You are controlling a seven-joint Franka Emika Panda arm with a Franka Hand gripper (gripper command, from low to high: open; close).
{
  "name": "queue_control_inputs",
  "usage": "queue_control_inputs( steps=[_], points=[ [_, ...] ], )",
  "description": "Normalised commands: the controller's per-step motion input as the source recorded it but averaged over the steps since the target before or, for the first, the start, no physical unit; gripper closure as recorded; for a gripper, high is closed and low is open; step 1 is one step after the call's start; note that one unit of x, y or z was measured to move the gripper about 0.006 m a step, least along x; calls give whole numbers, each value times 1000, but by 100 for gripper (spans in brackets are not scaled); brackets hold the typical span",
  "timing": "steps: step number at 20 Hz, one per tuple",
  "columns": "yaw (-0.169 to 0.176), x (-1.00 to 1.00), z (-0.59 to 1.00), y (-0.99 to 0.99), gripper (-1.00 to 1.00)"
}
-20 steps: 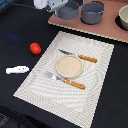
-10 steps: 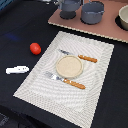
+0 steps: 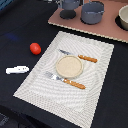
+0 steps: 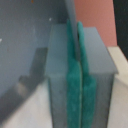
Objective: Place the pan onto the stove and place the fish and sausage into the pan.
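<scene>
The small round blue-grey pan (image 3: pixel 69 6) is held just above the flat pinkish-brown stove board (image 3: pixel 107 29), at the exterior view's far edge beside a larger grey pot (image 3: pixel 92 12), so setting it down is next. The glossy red-orange sausage (image 3: pixel 35 48) and flat white fish (image 3: pixel 17 70) lie on the dark cloth, left of the striped beige placemat (image 3: pixel 95 75). The gripper (image 4: pixel 79 75) shows its teal pads pressed together, holding the pan's thin rim; it must open before reaching for either piece.

A dark table (image 3: pixel 15 20) carries stove (image 3: pixel 107 27), placemat (image 3: pixel 95 85), sausage (image 3: pixel 35 48), fish (image 3: pixel 17 70).
</scene>
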Motion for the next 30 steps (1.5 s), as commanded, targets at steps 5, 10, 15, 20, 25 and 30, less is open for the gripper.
queue_control_inputs(
  steps=[5, 10, 15, 20, 25, 30],
  points=[
    [0, -11, -180, 377, 100],
    [0, 61, -200, 183, 100],
    [-1, 27, -206, 62, 100],
    [-9, 29, -167, 53, 100],
    [-13, 2, -163, 38, 100],
    [-19, -3, -163, 30, 100]
  ],
)
